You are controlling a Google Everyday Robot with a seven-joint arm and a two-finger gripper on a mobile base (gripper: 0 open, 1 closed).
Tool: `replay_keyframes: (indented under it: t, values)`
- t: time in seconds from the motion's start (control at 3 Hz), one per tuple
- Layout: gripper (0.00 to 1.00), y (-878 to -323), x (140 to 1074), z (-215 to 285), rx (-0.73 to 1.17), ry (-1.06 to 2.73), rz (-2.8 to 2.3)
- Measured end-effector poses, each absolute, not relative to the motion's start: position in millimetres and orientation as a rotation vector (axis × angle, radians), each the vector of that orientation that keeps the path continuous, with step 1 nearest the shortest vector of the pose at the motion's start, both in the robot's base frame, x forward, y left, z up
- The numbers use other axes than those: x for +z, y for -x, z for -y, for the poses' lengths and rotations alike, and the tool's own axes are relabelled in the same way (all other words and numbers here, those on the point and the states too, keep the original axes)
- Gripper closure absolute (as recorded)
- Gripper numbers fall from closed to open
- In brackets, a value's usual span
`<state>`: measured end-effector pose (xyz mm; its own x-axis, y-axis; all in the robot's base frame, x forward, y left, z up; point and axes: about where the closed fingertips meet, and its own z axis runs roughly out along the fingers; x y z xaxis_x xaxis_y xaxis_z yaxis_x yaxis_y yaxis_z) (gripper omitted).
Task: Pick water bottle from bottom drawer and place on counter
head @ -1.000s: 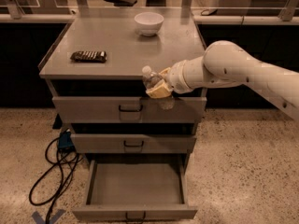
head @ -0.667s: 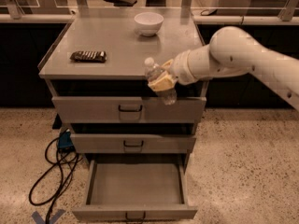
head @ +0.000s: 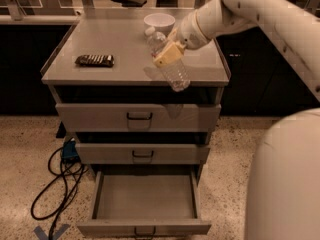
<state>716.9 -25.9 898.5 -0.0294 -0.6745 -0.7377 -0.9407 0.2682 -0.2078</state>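
On the floor at the left lies a black cable (head: 52,184) in loops, by a small blue thing (head: 69,151). Next to them stands a grey cabinet with three drawers. The top drawer (head: 95,118) and the middle drawer (head: 100,154) are pushed in. The bottom drawer (head: 145,196) is pulled out wide, down near the floor.

The counter (head: 115,41) is the flat top of the cabinet. A small dark flat thing (head: 95,60) lies on its left side. A white bowl (head: 159,22) sits at the back, near the middle.

Just in front of the bowl is the bottle (head: 175,74). It is up in the air over the counter, close to the front edge, and it makes a shadow on the top below it. It is tilted: the white cap points up toward the bowl, and the bottom points down toward the front.

The gripper (head: 167,54) has its tan fingers squeezed on the middle of the bottle. The white arm (head: 235,9) comes in from the top right. A big white part of the robot (head: 285,184) fills the bottom right corner.
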Motion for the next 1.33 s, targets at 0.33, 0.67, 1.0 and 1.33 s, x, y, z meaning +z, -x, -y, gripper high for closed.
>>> replay_keyframes:
  t: [0.33,0.67,1.0,1.33]
  values:
    - [1.00,-730.3,901.4,34.5,0.541,1.474,-1.863]
    - [1.00,-730.5,910.9,67.8,0.629,1.438,-1.914]
    - [1.00,-741.2,956.7,93.8,0.577,1.357,-1.853]
    - [1.00,-741.7,979.7,85.7,0.550,1.372,-1.798]
